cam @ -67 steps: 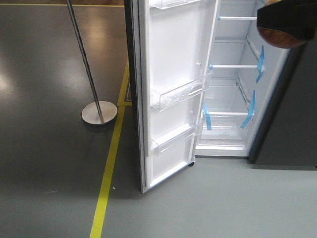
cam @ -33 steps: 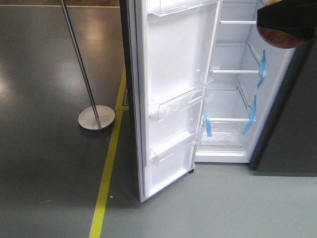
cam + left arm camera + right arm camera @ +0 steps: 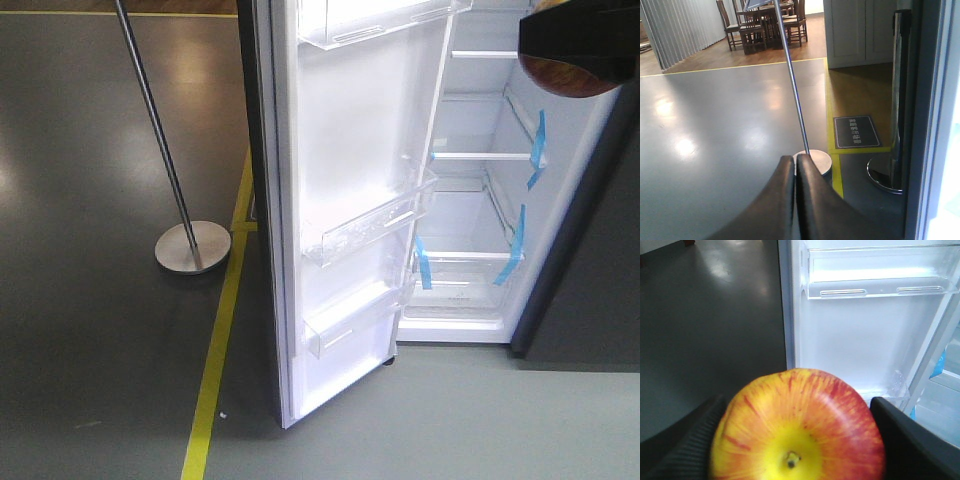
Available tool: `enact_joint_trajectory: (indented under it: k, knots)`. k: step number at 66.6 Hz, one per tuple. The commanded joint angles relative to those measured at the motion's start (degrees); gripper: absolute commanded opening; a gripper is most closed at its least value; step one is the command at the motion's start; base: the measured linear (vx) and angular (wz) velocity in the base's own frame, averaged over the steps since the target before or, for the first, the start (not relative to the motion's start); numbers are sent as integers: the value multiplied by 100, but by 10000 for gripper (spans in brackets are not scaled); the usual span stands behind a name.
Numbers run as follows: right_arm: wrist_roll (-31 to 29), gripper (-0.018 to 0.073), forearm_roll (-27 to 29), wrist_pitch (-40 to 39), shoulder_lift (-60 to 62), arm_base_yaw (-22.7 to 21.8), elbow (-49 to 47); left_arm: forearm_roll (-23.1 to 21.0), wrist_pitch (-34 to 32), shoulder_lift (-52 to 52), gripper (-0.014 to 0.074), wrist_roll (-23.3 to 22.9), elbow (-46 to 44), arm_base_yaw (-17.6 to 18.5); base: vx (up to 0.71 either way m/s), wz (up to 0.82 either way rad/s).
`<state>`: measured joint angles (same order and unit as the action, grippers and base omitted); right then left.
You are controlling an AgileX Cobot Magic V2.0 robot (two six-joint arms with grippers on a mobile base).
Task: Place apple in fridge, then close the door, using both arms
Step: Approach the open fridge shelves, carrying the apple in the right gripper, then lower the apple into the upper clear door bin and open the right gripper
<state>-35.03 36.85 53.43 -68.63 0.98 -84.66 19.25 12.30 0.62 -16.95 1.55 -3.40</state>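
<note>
Grey floor (image 3: 100,350), pole stand (image 3: 192,245) by door (image 3: 360,170), left gripper (image 3: 795,167) pressed together, right gripper (image 3: 797,412) seemingly pinching apple (image 3: 795,440)

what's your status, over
Right gripper shut on apple, in front of the open fridge. Left gripper shut, empty. Door wide open, nothing seen blocking the shelves; floor stand sits beyond the door's outer side.
</note>
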Motion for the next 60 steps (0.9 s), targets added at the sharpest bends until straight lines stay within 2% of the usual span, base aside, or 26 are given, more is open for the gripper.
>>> enact_joint_trajectory:
  k: [1, 60]
  knots:
    - [-60, 186, 219, -393, 129, -32, -188, -15, -367, 95, -8, -37, 85, 16, 12, 1]
    - [-60, 186, 219, -393, 129, -32, -188, -15, -367, 95, -8, -37, 85, 16, 13, -2]
